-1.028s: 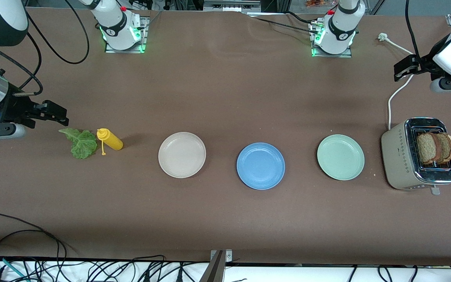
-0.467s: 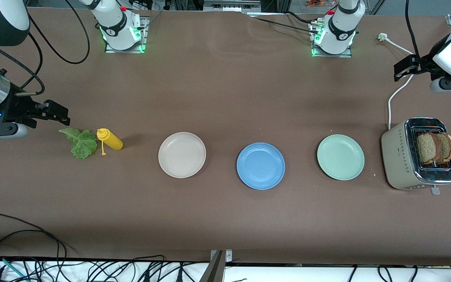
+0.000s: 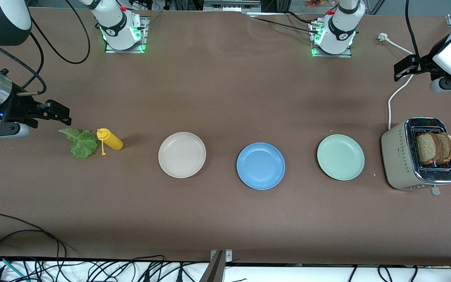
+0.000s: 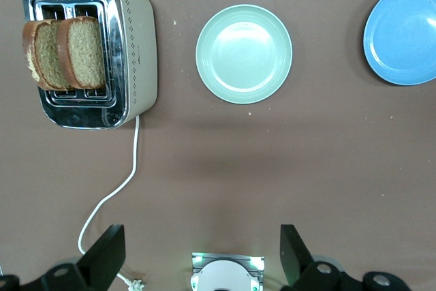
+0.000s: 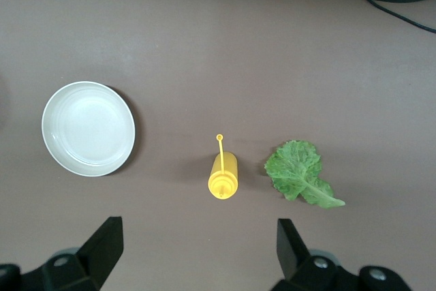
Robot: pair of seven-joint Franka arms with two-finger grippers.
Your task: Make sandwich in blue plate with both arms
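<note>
Status check, nothing assembled yet. The blue plate (image 3: pixel 260 165) sits bare near the middle of the tabletop, between the cream-white plate (image 3: pixel 182 154) toward the right arm's end and the mint-green plate (image 3: pixel 340 157) toward the left arm's end. All three plates are well apart from one another.

Sandwich parts are at the two ends of the tabletop. Both bread slices (image 3: pixel 435 147) stand upright in the slots of the toaster (image 3: pixel 401 164), near the edge at the left arm's end; its white cord (image 3: pixel 395 94) runs off toward the left arm's base. The lettuce leaf (image 3: pixel 79 142) lies flat near the edge at the right arm's end, just beside the yellow squeeze bottle (image 3: pixel 110 139), which stands upright.

Left gripper (image 3: pixel 404 67): up in the air over the cord, jaws spread wide, holding nothing. In the left wrist view the toaster (image 4: pixel 88 46) and bread (image 4: pixel 65 52) are below it.

Right gripper (image 3: pixel 55 111): over bare tabletop just beside the lettuce, jaws apart, empty. The right wrist view shows the lettuce (image 5: pixel 300 172) and bottle (image 5: pixel 223 175) under it.

My read: the task is at its start. Left to do: first slice onto the blue plate, lettuce on top, second slice last. Each arm looks well placed for its own ingredient.
</note>
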